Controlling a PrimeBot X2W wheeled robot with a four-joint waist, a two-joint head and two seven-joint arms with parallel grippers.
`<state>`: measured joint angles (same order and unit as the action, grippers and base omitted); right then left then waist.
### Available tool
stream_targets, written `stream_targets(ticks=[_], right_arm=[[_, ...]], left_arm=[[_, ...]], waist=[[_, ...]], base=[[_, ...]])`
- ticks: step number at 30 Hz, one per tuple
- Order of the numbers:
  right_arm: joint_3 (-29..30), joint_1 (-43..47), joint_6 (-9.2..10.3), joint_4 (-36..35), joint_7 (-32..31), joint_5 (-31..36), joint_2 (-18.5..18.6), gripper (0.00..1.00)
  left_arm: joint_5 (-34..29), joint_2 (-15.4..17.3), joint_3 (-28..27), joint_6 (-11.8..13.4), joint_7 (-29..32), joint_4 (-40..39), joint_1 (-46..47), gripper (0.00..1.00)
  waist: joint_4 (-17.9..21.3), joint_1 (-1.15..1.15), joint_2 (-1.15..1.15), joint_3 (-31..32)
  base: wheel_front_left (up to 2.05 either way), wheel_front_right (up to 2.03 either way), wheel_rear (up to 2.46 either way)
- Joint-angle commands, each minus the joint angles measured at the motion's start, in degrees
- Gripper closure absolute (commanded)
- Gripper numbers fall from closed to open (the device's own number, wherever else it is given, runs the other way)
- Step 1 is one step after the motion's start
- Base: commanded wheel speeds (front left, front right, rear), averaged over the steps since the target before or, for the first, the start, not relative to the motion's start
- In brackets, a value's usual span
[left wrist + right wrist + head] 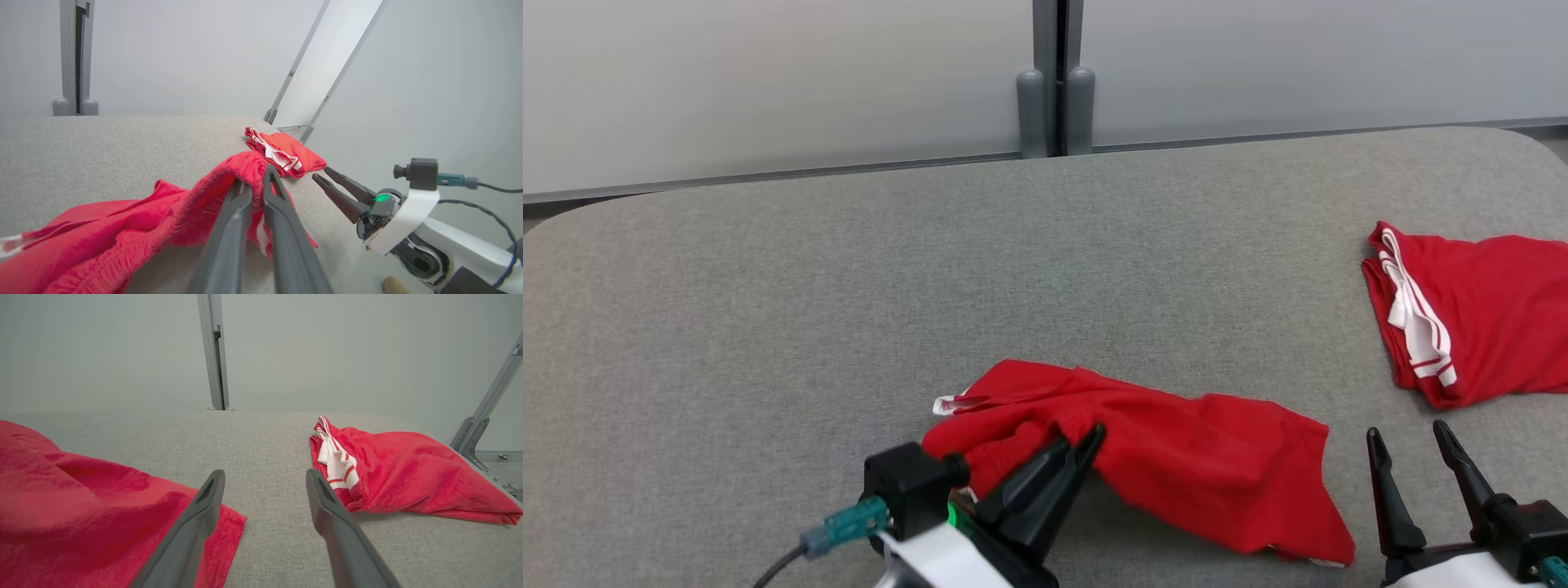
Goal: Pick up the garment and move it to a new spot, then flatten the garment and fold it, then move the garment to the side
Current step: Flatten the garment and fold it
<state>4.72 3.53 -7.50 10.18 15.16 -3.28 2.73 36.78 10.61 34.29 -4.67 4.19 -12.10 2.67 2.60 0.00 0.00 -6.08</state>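
Wide grey table (768, 286) with rounded far corners, pale smooth wall panels (768, 82) behind it, and a twin grey post (1055, 110) standing at the middle of the far edge. That post is our marker.

The left gripper (1082, 437) sits at the table's near edge, almost straight out from the post, with its forearm slanting in from the lower left and the tips aimed up and to the right. Its two dark fingers (229, 245) are pressed nearly together on a raised ridge of the red garment (1201, 465), and the cloth peaks up over the tips. A green light (951, 514) glows at the wrist, and a teal connector (849, 523) juts off its side.

The right gripper (1406, 429) is well right of the post at the near edge, pointing toward the far wall. Its fingers (196, 514) are spread wide with nothing between them, and one overlaps the garment's hem in the right wrist view.

The garment lies crumpled on the near half of the table, opposite the post and trailing to the right. It's soft red fabric, rumpled, with a white-trimmed edge at its left end. A second red piece, the folded garment (1486, 318), with a red-striped white band, rests far right of the post by the table's edge. The tabletop has a coarse woven grey covering. The fingers are long, matt and tapered.
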Motion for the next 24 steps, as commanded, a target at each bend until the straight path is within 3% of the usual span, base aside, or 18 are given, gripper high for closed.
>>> stream_targets(ticks=[1, 4, 10, 19, 24], right_arm=[[-0.3, -0.9, 0.01, 0.1, 0.0, -0.3, 0.4, 0.0], [-1.1, -2.6, 0.01, 0.1, 0.0, -0.8, 0.3, 0.0], [-2.6, -4.3, 0.01, 1.1, 0.0, -1.8, 0.3, 0.0], [-4.2, -5.6, 0.01, 1.8, 0.0, -2.8, 0.3, 0.0], [-4.3, -6.6, 0.01, 2.0, 0.0, -2.3, 0.3, 0.0]], left_arm=[[-0.1, 0.2, -0.9, 1.3, 1.6, -0.8, 2.5, 1.0], [-0.1, -0.4, -2.8, 4.3, 5.9, 1.1, 7.2, 1.0], [0.7, -2.8, -6.6, 6.9, 9.6, 17.3, 19.2, 1.0], [-1.0, -2.9, -11.7, 7.9, 2.9, 45.5, 33.5, 1.0], [-1.3, -2.3, -12.9, 7.7, -0.2, 54.2, 37.3, 1.0]], waist=[[1.2, 0.0, 0.0, -0.9], [3.5, 0.0, 0.0, -2.7], [7.6, 0.0, 0.0, -7.1], [10.6, 0.0, 0.0, -11.0], [10.7, 0.0, 0.0, -11.1]], base=[[0.0, 0.0, 0.0], [0.0, 0.0, 0.0], [0.0, 0.0, 0.0], [0.0, 0.0, 0.0], [0.0, 0.0, 0.0]])
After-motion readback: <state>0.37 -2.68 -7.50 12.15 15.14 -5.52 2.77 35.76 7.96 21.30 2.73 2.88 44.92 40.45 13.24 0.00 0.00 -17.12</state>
